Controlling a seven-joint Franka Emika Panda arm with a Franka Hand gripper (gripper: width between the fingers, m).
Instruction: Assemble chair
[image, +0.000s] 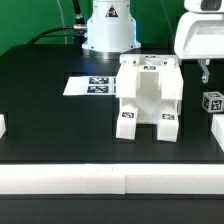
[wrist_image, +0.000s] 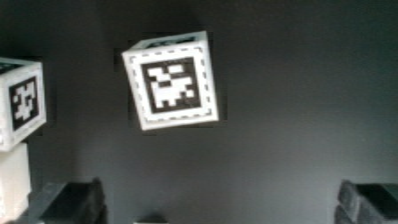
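The partly built chair (image: 148, 96), a white blocky body with tags on its top and legs, stands mid-table. To the exterior view's right sits a small white cube (image: 212, 101) with a black-and-white tag. My gripper (image: 203, 72) hangs just above and behind it, open and holding nothing. The wrist view looks down on the tagged cube (wrist_image: 175, 85), which lies ahead of my gripper (wrist_image: 222, 205), not between the dark fingertips (wrist_image: 71, 200). A second tagged white piece (wrist_image: 18, 100) shows at that picture's edge.
The marker board (image: 95, 85) lies flat behind the chair, in front of the robot base (image: 107, 30). A white piece (image: 218, 130) sits at the exterior view's right edge and another (image: 2, 125) at its left edge. A white rail (image: 110, 180) runs along the table's front.
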